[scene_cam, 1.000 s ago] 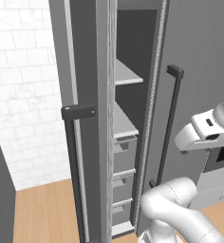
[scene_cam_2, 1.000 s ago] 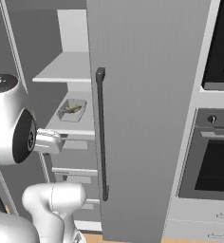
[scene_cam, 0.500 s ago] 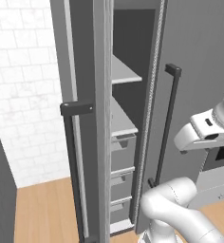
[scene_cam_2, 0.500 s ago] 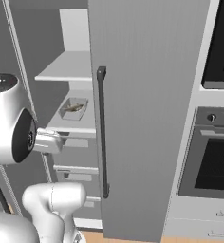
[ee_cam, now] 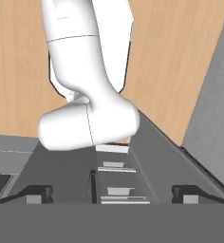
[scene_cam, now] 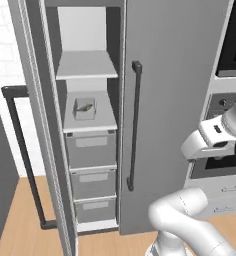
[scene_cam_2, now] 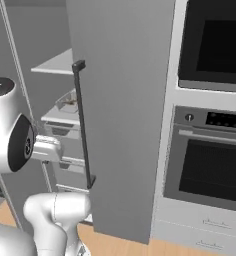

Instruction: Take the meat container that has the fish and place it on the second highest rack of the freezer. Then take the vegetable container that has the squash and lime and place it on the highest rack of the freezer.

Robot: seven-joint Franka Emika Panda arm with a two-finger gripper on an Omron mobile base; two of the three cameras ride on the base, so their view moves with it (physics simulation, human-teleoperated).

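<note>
Fish container (scene_cam: 84, 108) sits on the 2nd-highest freezer rack (scene_cam: 90, 123)
Your jaws are spread wide, grasping nothing; top rack (scene_cam: 86, 65) above, right door (scene_cam: 170, 100) shut

Matt grey freezer door (scene_cam: 175, 100), smooth finish.
Dark matt handle (scene_cam: 134, 125); wood floor (scene_cam: 25, 220) at 7 o'clock; glossy oven glass (scene_cam_2: 217, 170).
</note>
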